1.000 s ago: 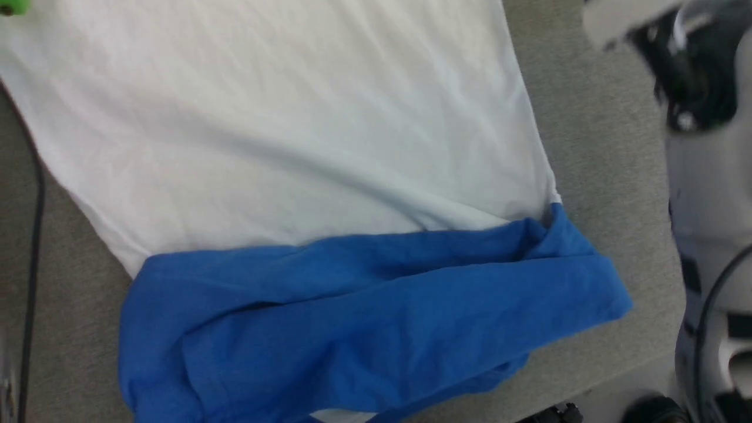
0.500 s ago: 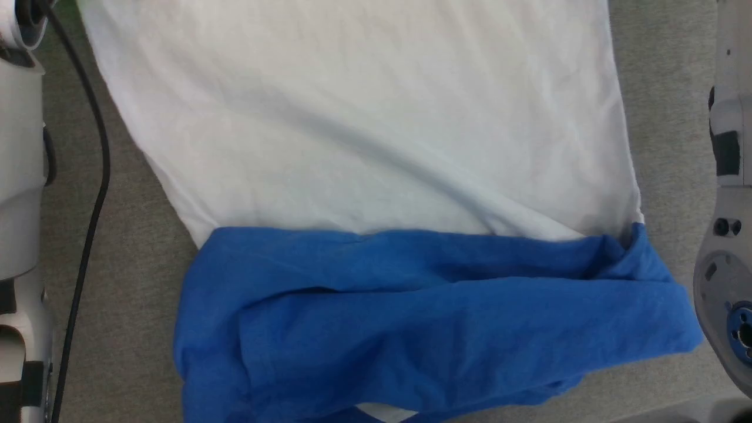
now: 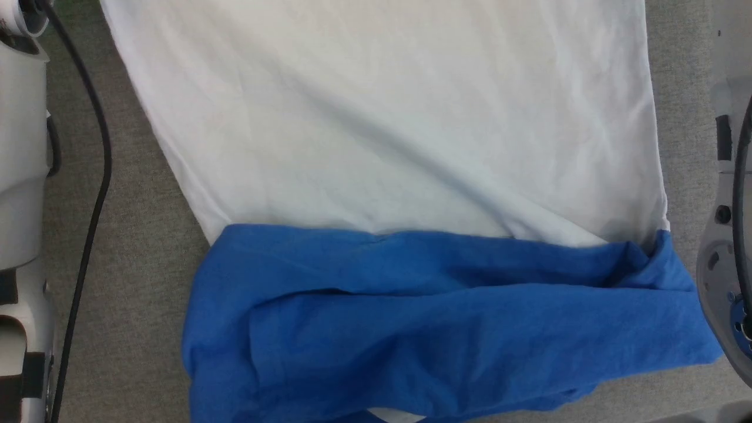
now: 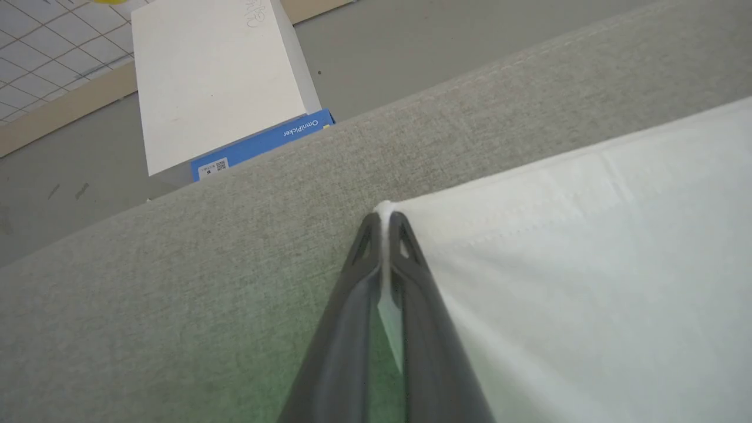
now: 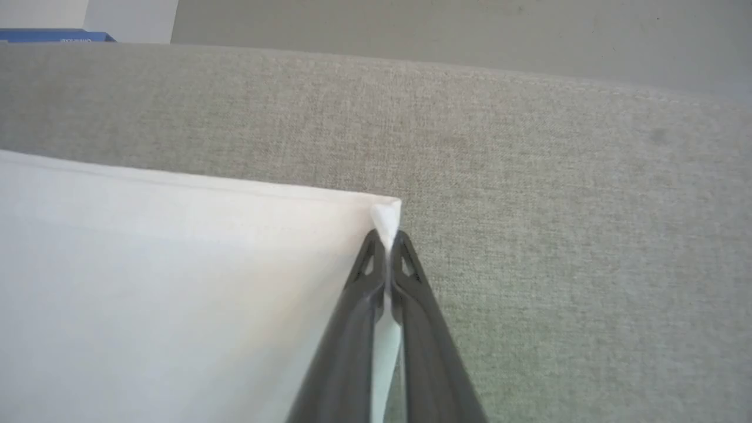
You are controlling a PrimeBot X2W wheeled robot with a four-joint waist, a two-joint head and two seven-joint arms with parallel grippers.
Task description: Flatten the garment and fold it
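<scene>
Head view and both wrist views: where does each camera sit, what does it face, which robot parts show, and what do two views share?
Head view: on the head, facing down at the garment on the grey surface; left arm and right arm at the edges.
Left wrist view: left wrist, along the left gripper, shut on a white corner.
Right wrist view: right wrist, along the right gripper, shut on another corner.
Shared: both wrist views show white cloth on grey.
</scene>
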